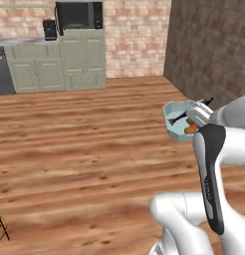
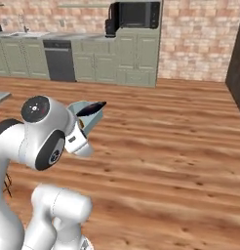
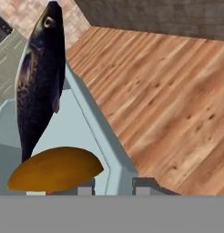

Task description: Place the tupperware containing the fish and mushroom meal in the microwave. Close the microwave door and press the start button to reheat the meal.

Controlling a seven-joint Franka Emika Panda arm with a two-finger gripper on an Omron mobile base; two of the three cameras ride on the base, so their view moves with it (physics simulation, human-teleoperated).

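Fingers (image 3: 86, 185) astride tupperware (image 3: 114, 169) wall
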